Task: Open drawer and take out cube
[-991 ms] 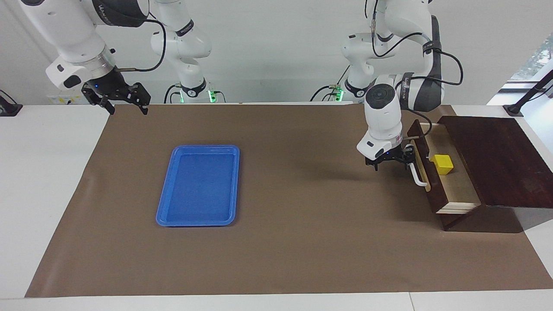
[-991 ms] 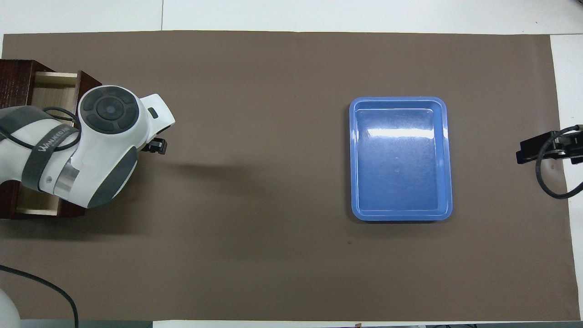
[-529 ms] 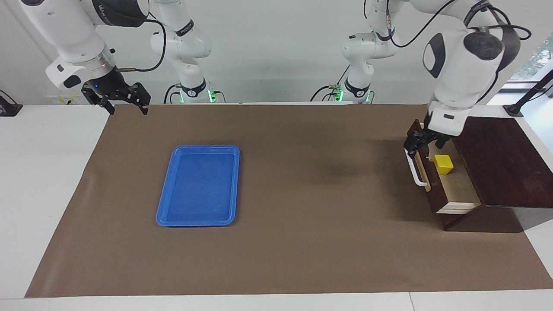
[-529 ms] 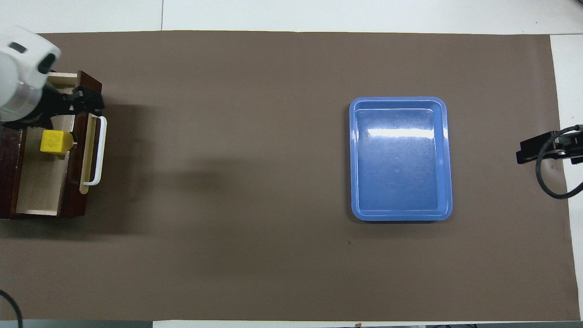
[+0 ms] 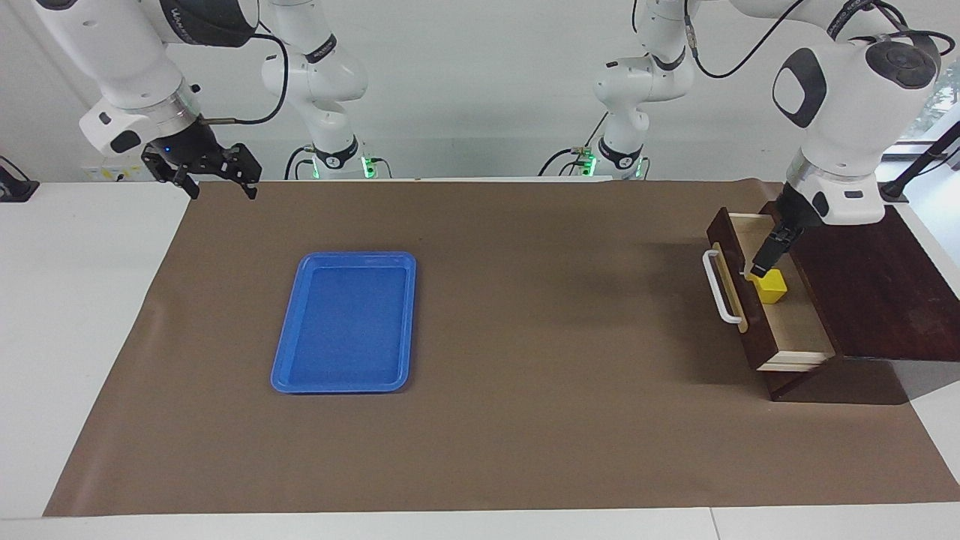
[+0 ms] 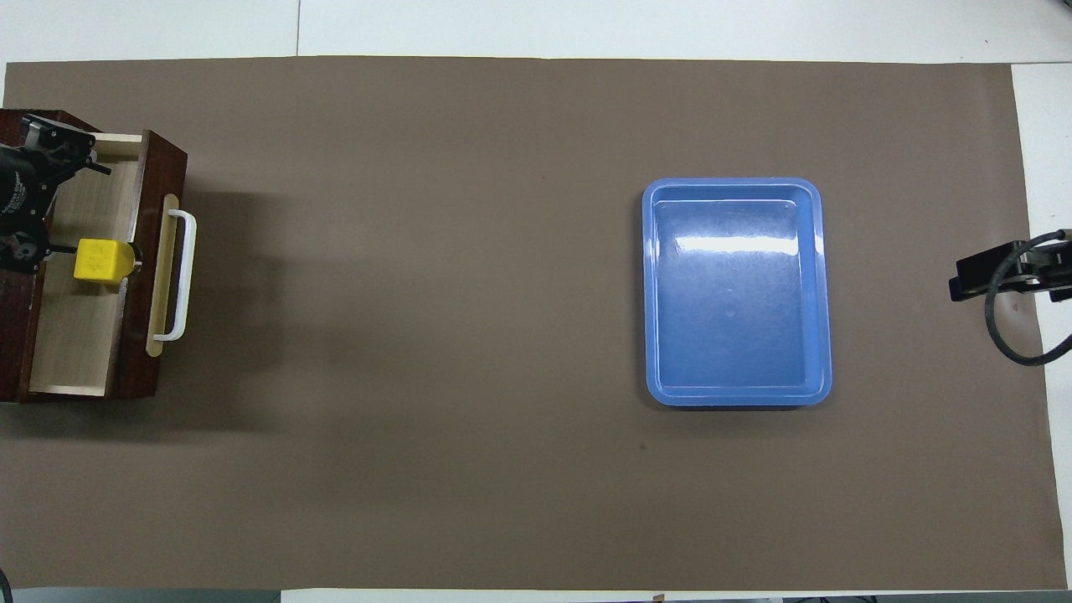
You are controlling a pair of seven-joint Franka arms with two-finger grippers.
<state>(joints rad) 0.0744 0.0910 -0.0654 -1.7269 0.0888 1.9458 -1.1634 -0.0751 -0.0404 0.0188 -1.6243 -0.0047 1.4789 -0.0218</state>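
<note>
With the drawer (image 5: 780,322) open, the left gripper (image 5: 761,264) is poised over the cube (image 5: 770,286); it is fully open. The cube could be knocked toward 6 o'clock if one finger lands on top. The right gripper (image 5: 217,180) is kept waiting, open and empty.

One high camera faces the robots, another looks steeply down; both share the table (image 5: 480,450).

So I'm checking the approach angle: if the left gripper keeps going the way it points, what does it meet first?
Most likely the cube: the left gripper points down into the open drawer, right at the cube's top edge. Contact can't be judged.
</note>
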